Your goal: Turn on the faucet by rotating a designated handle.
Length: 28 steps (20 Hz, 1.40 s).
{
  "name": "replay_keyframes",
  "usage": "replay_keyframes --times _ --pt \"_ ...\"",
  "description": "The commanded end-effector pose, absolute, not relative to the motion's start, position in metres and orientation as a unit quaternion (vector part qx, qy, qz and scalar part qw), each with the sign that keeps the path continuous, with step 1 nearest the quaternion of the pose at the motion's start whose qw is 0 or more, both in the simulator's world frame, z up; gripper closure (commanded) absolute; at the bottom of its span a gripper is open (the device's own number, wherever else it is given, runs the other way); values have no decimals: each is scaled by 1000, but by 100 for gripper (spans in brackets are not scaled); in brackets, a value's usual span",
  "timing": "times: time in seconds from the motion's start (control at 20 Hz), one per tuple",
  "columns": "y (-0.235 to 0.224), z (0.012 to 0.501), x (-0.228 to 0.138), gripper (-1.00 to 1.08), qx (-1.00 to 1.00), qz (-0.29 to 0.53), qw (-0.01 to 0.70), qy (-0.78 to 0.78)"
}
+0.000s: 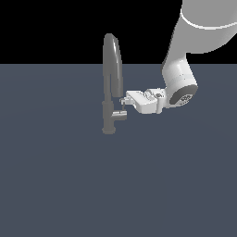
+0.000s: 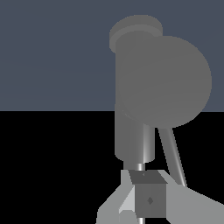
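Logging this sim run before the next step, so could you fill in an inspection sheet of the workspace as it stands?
Surface: flat, plain slate-blue floor, unmarked.
Faucet: dark grey faucet upright, arched spout on a short cylindrical base.
Handle: short grey stub handle sticks sideways from the lower body toward the exterior view's right; thin lever pin rises from it.
Clutter: nothing seen.
Pincer: pincer reaches in horizontally from the exterior view's right, fingertips right at the lever pin, just above the stub; the wrist view shows the pin between the fingers, but whether they are clamped on it cannot be told.
Cables: nothing seen.
Surroundings: black background above the floor's edge.
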<state>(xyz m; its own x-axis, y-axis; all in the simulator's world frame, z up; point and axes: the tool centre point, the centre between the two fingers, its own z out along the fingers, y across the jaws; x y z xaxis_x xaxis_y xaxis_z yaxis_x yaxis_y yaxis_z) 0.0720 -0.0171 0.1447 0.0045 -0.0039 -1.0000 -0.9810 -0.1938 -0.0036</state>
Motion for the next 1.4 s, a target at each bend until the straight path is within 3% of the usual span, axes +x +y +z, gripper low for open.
replay_keyframes --times 0.0,0.95,1.05,1.35 --pt "-19 145 64 108 -548 547 447 448" --pt "-28 129 21 108 -548 547 447 447" --pt "-26 138 29 108 -553 542 451 443" --pt "-31 101 6 108 -549 547 447 446"
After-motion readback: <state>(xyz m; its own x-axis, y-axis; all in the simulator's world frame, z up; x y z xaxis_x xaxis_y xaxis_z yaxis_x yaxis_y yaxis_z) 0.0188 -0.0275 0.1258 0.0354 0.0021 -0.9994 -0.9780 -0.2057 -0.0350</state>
